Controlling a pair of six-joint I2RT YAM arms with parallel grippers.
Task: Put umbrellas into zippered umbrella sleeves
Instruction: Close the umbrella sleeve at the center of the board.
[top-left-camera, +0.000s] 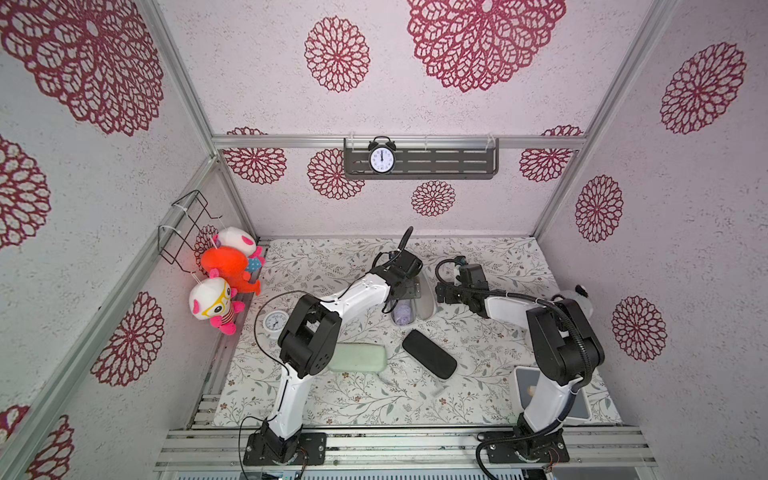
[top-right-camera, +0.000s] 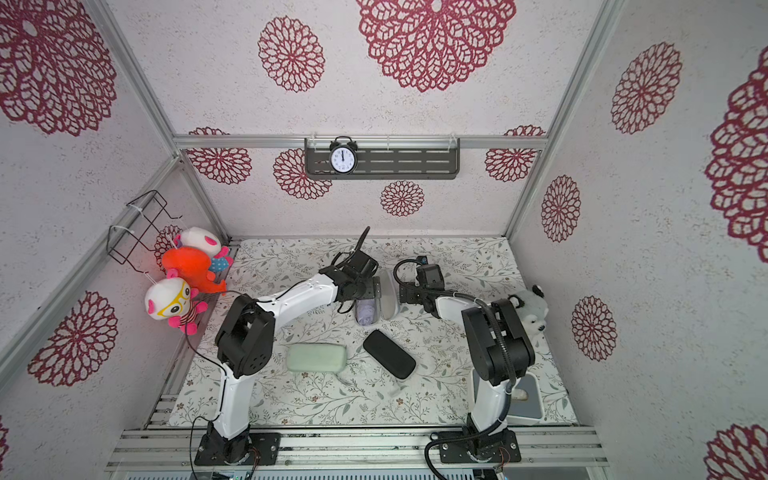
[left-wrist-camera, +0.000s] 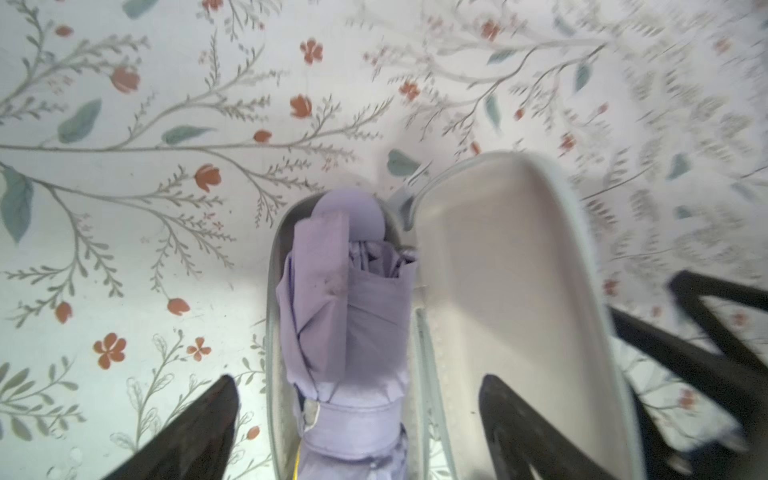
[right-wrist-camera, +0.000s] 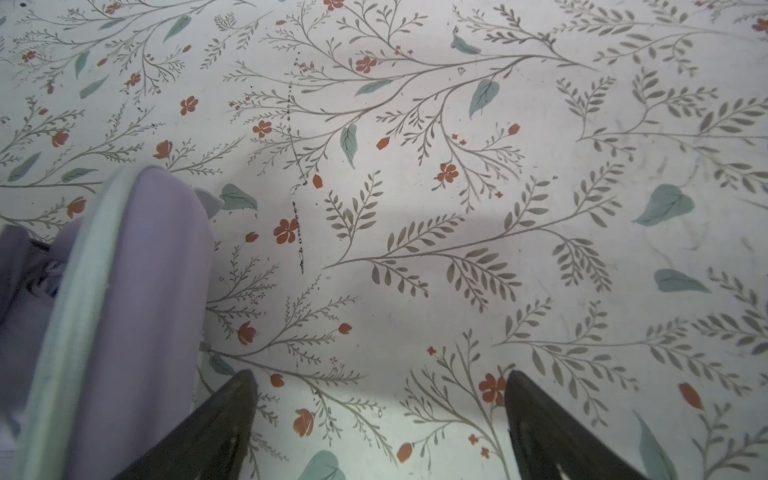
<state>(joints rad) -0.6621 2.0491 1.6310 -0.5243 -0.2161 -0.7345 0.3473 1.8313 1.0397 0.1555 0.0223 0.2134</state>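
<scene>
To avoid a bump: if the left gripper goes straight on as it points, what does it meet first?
Probably the lilac umbrella in the open case; it lies between the spread fingers of the left gripper. Depth is unclear.

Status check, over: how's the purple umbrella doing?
Left gripper open over lilac umbrella. Right gripper open, empty. Umbrella lying in open lilac case. Nothing blocking it.

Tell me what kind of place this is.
Probably a robot test booth dressed like a home: metal frame holding wallpapered panels, two arms bolted to a rail, stuffed toys hanging on a wall.
</scene>
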